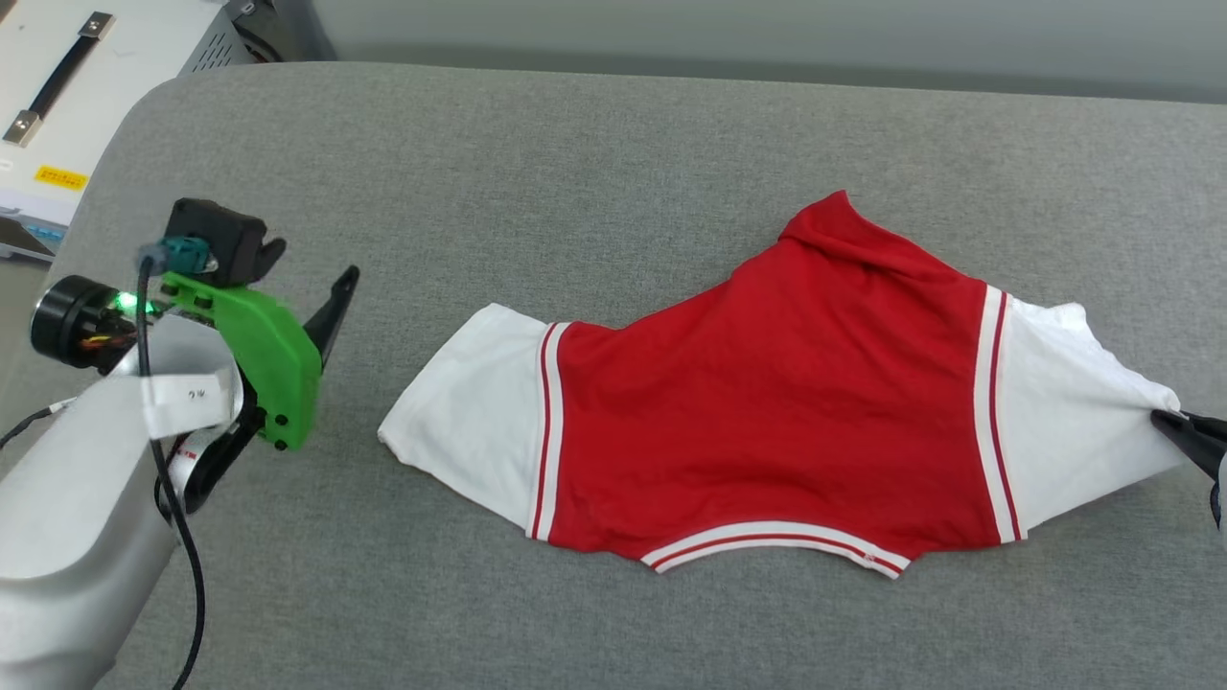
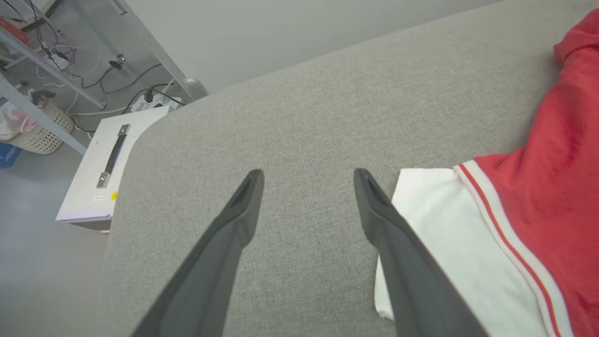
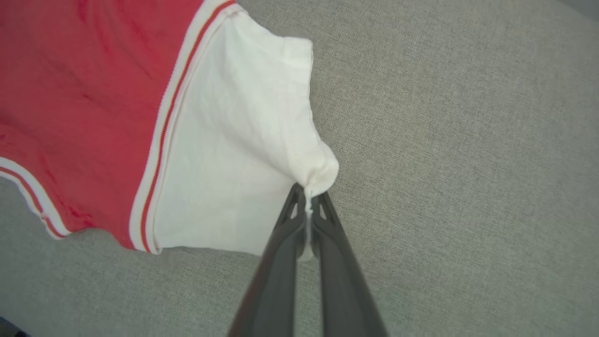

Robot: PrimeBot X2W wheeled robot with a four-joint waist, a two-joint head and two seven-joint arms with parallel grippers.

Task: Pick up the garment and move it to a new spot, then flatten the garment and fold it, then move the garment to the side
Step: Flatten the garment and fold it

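Head view shows the garment (image 1: 767, 402) lying spread on the grey fabric-covered desk (image 1: 575, 144), right of centre, with a plain red side facing up, white sleeves out to either side and red-white striped trim along the seams and the near edge. Its far red part is bunched into a fold, so what lies under it is hidden. The right gripper (image 1: 1189, 431) is cut off by the picture's right edge; in the right wrist view its two dark fingers are pressed together on the pinched tip of the white sleeve on the robot's right, with a sliver of cloth showing between them. The left gripper (image 2: 309, 174) hangs above bare desk just beside the other sleeve, fingers spread wide and holding nothing; in the left wrist view one finger covers part of that sleeve's edge. A white tag (image 1: 192, 395) wrapped round the left arm's cable carries small dark marks too small to read. Beyond the desk's corner stands a white case (image 1: 96, 57) with a black handle (image 1: 59, 77); its yellow label (image 1: 60, 176) is illegible.
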